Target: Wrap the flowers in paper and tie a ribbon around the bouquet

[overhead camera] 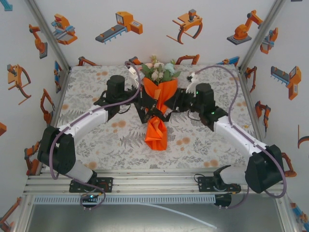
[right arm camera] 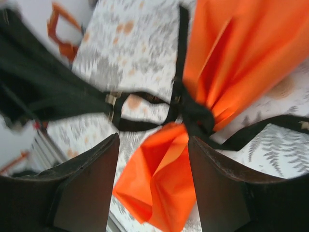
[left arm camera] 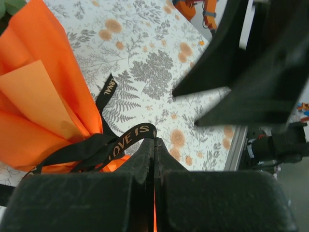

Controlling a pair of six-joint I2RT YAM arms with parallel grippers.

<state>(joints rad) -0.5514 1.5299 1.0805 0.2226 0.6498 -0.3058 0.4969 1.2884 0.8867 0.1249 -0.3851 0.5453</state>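
While the bouquet (overhead camera: 158,96) lies on the surface (overhead camera: 101,145) with the ribbon (left arm camera: 130,137) round its waist, the left fingers (left arm camera: 137,164) are pressed together on a ribbon end and the right fingers (right arm camera: 89,188) stand spread in the air. I'd pull both ends outward evenly, without shifting the flowers (overhead camera: 159,70).

I was driving a robot test cell, a lab booth and not a home. White wall panels (overhead camera: 154,48) printed with cartoon orange robot arms (overhead camera: 120,26) closed it in at left, right and far sides, framed by bare aluminium posts (overhead camera: 48,31). A grey floral cover (overhead camera: 111,140) lay over the table. The left arm (overhead camera: 84,121) and right arm (overhead camera: 236,135) were bolted to an aluminium rail (overhead camera: 154,186) at the near edge.
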